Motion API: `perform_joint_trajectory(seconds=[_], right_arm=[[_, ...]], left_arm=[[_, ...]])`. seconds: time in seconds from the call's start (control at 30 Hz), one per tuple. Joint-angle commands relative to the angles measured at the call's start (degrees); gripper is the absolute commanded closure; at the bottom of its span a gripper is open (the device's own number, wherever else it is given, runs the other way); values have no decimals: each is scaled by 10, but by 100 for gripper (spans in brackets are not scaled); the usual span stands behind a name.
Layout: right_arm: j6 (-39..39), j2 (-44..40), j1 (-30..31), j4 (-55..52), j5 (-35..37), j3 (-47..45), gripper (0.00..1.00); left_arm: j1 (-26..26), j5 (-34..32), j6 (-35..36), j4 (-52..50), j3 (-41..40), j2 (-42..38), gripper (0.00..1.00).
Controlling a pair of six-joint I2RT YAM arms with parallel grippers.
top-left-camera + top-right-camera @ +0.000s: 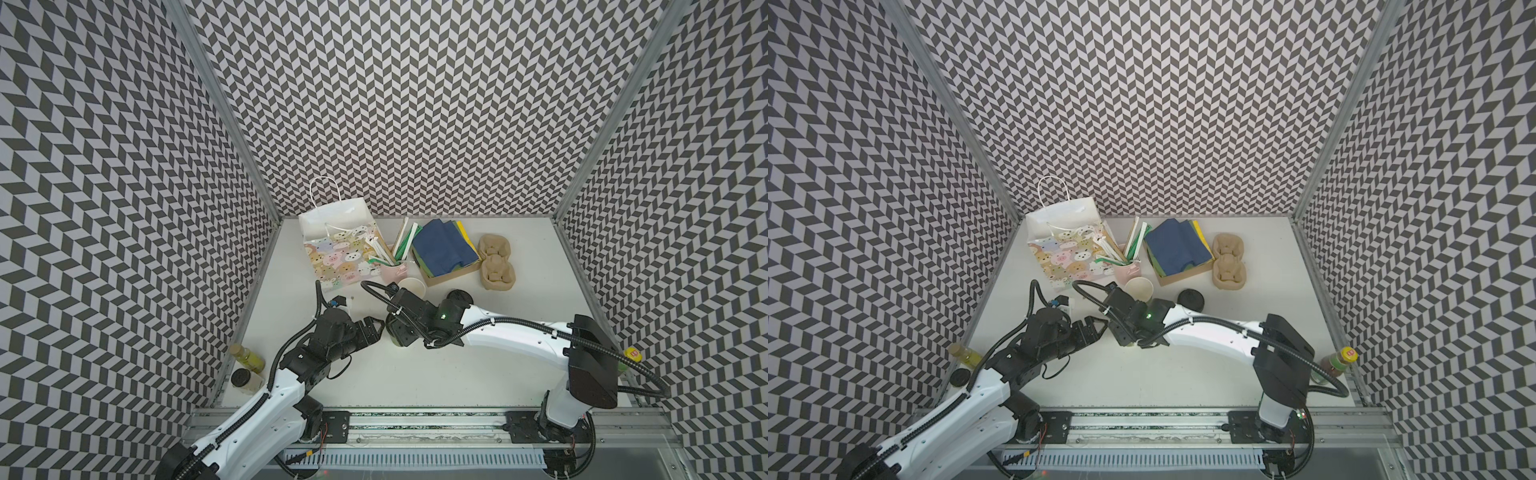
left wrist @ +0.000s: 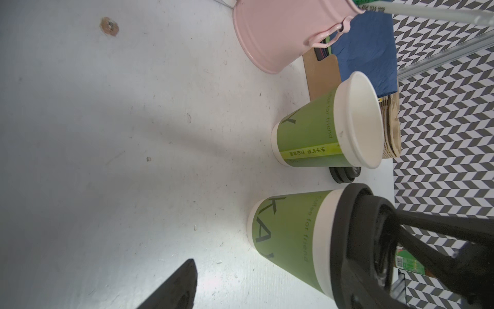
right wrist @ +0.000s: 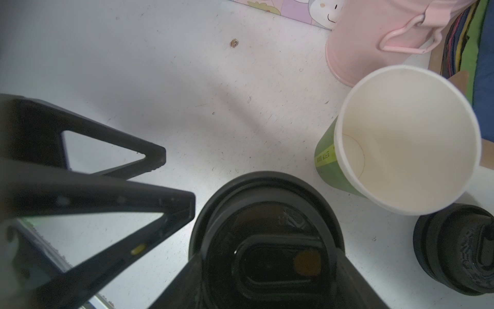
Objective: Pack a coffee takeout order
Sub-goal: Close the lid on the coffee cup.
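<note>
On green cup (image 2: 288, 240), black lid (image 3: 267, 192) clamped by right gripper (image 3: 268, 254), left gripper (image 3: 177, 178) splayed wide beside it, lidless cup (image 3: 406, 139) and spare lid (image 3: 454, 254) near right gripper.

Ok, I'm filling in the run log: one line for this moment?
right gripper: grips lid on cup | left gripper: open, beside cup | other cup: no lid
</note>
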Motion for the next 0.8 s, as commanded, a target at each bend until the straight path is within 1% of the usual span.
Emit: perform_joint_trajectory(seconds=[0.0, 0.2, 0.3, 0.53, 0.6, 0.7, 0.77], right_arm=[[-8, 72, -6, -125, -37, -63, 43], [-9, 65, -6, -121, -42, -68, 42], [-9, 61, -5, -119, -45, -70, 42], [-9, 58, -4, -119, -42, -77, 42], [-9, 57, -3, -117, -46, -80, 42], [-11, 56, -3, -115, -47, -84, 42], [-11, 57, -2, -114, -49, -86, 42]], left_arm=[[-1, 7, -19, 51, 2, -8, 15], [-2, 25, -28, 86, -6, 24, 15], [-2, 22, -26, 92, -13, 42, 17], [-1, -3, -25, 95, -19, 54, 21], [-1, 0, -24, 103, -21, 61, 21], [-1, -3, -20, 100, -22, 75, 25], [-1, -6, -24, 103, -36, 78, 29]])
